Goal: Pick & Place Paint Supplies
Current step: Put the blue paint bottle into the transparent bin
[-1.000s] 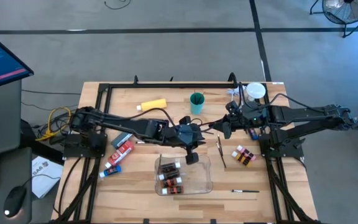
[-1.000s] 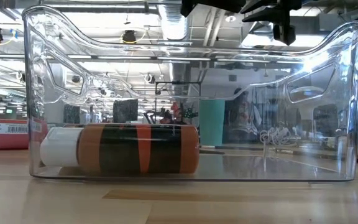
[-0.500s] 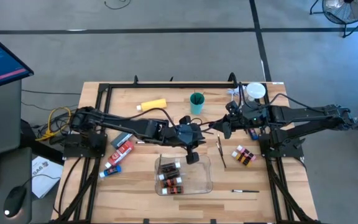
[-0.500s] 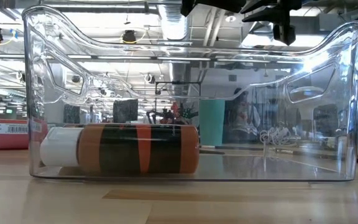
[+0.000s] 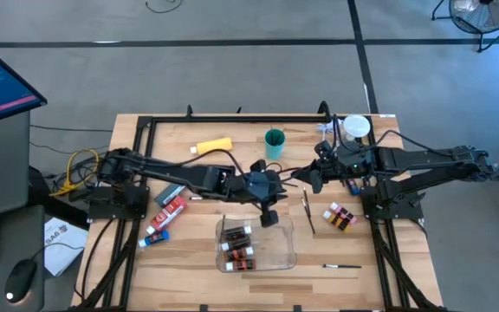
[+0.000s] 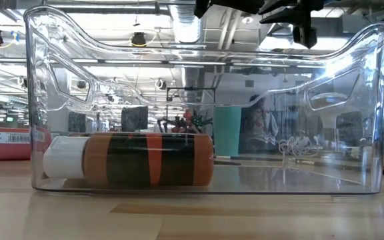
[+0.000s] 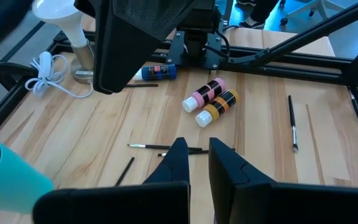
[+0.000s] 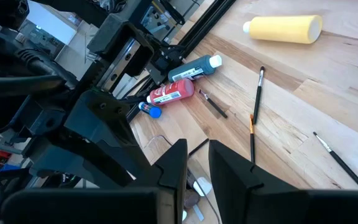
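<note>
My left gripper (image 5: 268,217) hangs shut and holds nothing, above the far right corner of the clear tray (image 5: 280,256). Small brown bottles (image 5: 236,247) lie on their sides in the tray, one close up in the low view (image 6: 132,159). My right gripper (image 5: 313,182) hovers right of the teal cup (image 5: 274,143), part open and holding nothing. The yellow bottle (image 5: 213,146) lies far left of the cup. Red and blue tubes (image 5: 167,208) lie at the left. Two bottles (image 5: 339,217) and loose brushes (image 5: 307,211) lie at the right. A thin brush lies beyond my right gripper's two empty fingertips; the handle (image 8: 197,147) shows as a dark line across the gap between them. The fingers reach in from the table's right, slanting down. The brush rests in the tray, at its left edge.
A black frame rail (image 5: 232,119) runs along the table's far edge. A white lamp head (image 5: 356,127) and its cord sit at the far right corner. Another brush (image 5: 342,266) lies near the front right. More brushes (image 8: 254,115) lie on the wood between the arms.
</note>
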You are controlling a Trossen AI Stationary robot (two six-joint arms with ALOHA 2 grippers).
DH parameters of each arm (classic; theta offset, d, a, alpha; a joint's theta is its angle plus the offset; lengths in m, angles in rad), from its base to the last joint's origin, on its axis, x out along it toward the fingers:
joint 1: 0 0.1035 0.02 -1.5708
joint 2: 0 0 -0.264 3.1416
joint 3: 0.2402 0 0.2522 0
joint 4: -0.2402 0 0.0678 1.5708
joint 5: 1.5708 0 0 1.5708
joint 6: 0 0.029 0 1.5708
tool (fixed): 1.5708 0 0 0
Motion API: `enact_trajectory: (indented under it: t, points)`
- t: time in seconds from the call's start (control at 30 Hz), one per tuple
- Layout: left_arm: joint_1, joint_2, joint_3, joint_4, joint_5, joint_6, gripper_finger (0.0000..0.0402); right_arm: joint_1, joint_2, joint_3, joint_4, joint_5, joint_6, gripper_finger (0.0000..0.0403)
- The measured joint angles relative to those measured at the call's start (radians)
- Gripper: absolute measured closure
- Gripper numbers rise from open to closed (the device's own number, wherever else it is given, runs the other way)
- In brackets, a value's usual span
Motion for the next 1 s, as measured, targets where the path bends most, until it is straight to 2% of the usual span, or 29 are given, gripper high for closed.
enact_trajectory:
  t: [1.0]
  points:
    - [0.024, -0.01, 0.0, 0.056, -0.002, -0.001, 0.0401, -0.001, 0.0, 0.0, 0.001, 0.001, 0.045, 0.0342]
